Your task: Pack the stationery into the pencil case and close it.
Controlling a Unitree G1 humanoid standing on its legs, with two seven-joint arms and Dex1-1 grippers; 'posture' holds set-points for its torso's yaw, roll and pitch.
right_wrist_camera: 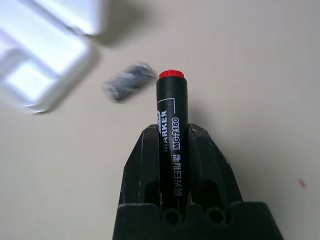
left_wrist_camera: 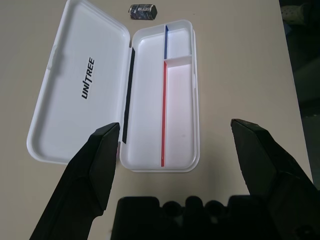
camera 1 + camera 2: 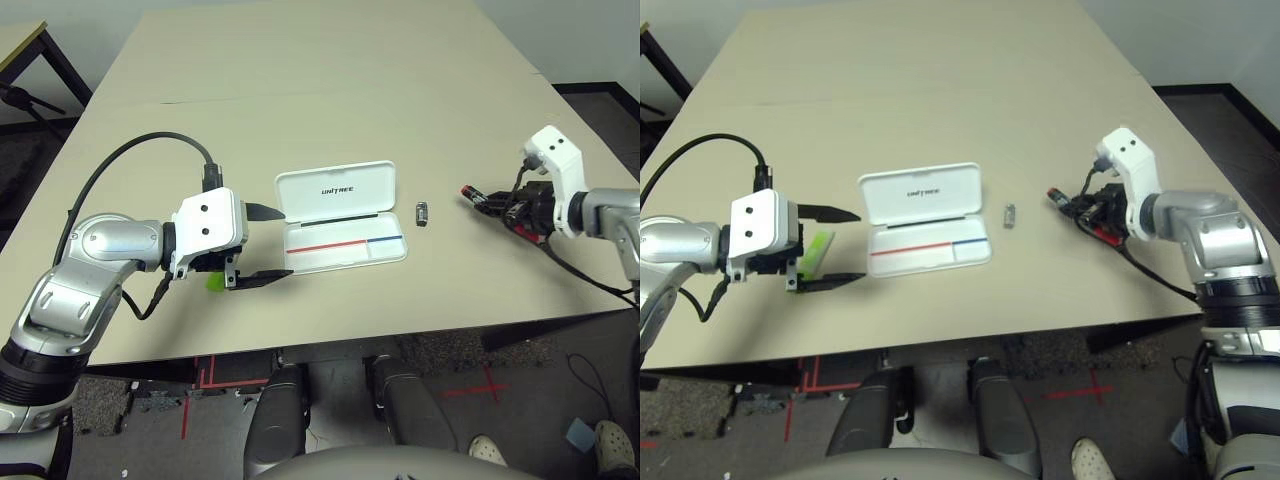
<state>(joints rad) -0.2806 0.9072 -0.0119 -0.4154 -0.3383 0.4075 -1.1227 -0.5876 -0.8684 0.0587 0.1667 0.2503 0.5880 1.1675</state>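
Two claws: right claw [image 1: 172,150] clamped on marker [image 1: 171,115]; left claw [image 2: 182,150] spread wide, empty.

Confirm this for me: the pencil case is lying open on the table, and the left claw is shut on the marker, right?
Not quite. The pencil case does lie open on the table, but it is the right claw that is shut on the marker, as the right wrist view shows. The left claw is open.

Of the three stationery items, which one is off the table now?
The black marker pen with the red end: the right gripper holds it between its fingers. The small dark block and the lime-green stick lie on the table.
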